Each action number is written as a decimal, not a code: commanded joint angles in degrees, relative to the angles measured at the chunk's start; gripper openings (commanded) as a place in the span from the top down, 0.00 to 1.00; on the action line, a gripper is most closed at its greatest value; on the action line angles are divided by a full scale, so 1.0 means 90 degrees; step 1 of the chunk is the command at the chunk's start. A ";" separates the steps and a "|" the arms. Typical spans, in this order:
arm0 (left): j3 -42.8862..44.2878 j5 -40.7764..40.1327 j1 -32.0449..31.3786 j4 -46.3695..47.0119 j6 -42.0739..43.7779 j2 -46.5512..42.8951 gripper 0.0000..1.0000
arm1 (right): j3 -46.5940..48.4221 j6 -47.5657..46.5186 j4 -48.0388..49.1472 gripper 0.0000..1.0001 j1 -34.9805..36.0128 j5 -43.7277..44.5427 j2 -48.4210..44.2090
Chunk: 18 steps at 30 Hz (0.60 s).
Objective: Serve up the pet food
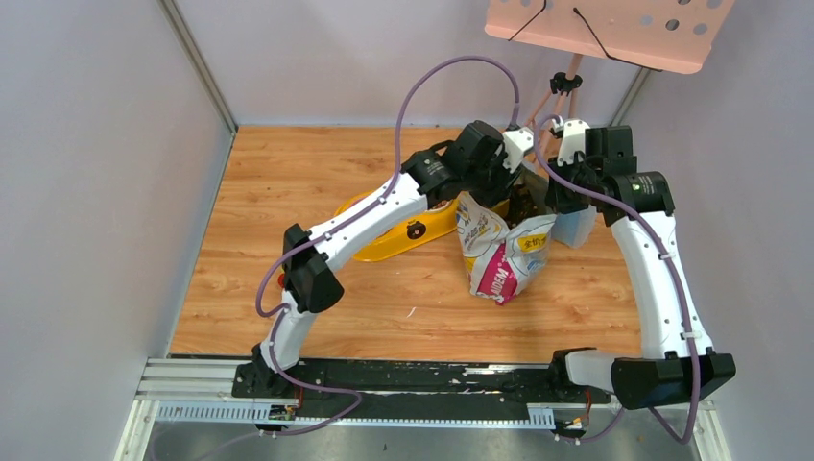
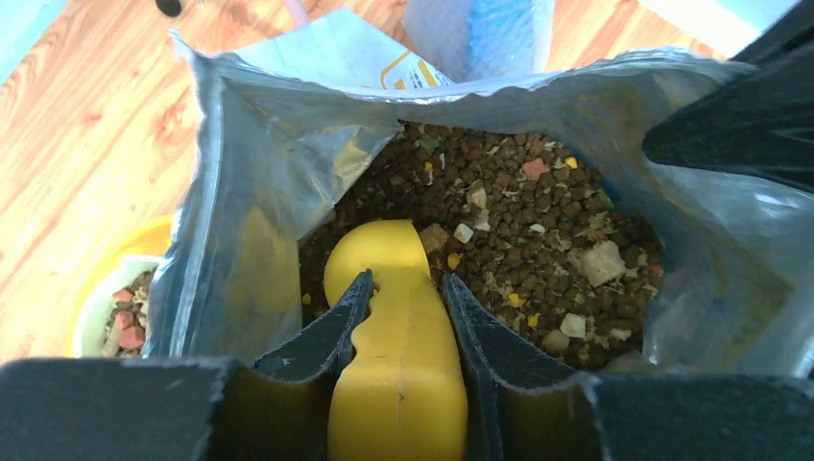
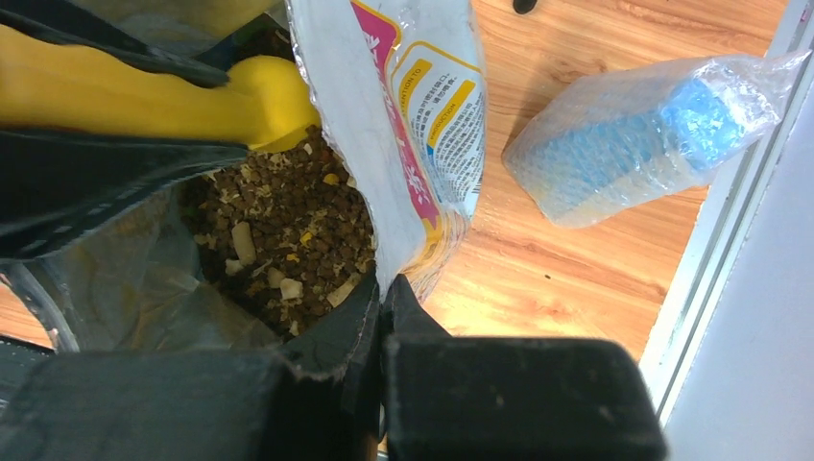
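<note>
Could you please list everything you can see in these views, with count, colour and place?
pet food: one heap, brown, inside the bag
bag: one, white and pink, open, mid-table
scoop: one, yellow, dipping into the bag
bowl: one, yellow, left of the bag
bubble-wrapped pack: one, blue, right of the bag
table: one, wooden, underneath
stand: one, pink, beyond the far edge
left hand: one, black, gripping the scoop
right hand: one, black, pinching the bag's rim
</note>
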 commanded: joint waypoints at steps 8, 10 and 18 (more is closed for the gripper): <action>-0.0276 0.0063 -0.0029 -0.0078 -0.0188 0.0360 1.00 | -0.0149 0.0415 0.0575 1.00 0.0019 -0.0561 -0.0625; -0.0363 0.0510 -0.0023 -0.0101 -0.0287 0.0347 1.00 | -0.0179 0.0426 0.0599 1.00 0.0018 -0.0563 -0.0642; -0.0441 0.2013 0.0020 -0.0050 -0.0721 0.0267 1.00 | -0.0135 0.0448 0.0657 1.00 0.0014 -0.0547 -0.0584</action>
